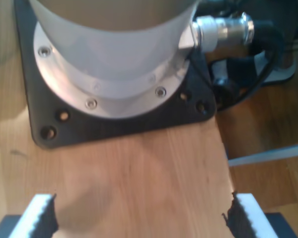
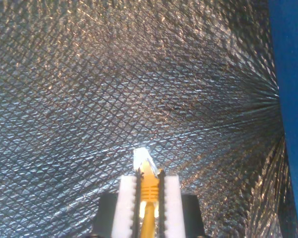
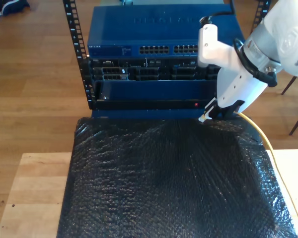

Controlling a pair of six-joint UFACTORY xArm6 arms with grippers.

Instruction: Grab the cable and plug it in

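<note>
Fingers (image 2: 125, 206) of my second gripper (image 2: 148, 203) clamp the cable (image 2: 148, 191); my first gripper (image 1: 139, 215) gapes wide.

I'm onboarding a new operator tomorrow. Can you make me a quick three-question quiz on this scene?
1. True or false: my second pincer is shut on the yellow network cable.
2. What does my first pincer hold? A) the plug B) nothing C) a screw
3. In the exterior view, which way from the plug do the switch ports lie?

Key: 1 true; 2 B, it is open over the wooden table; 3 up and towards that view's left.
</note>
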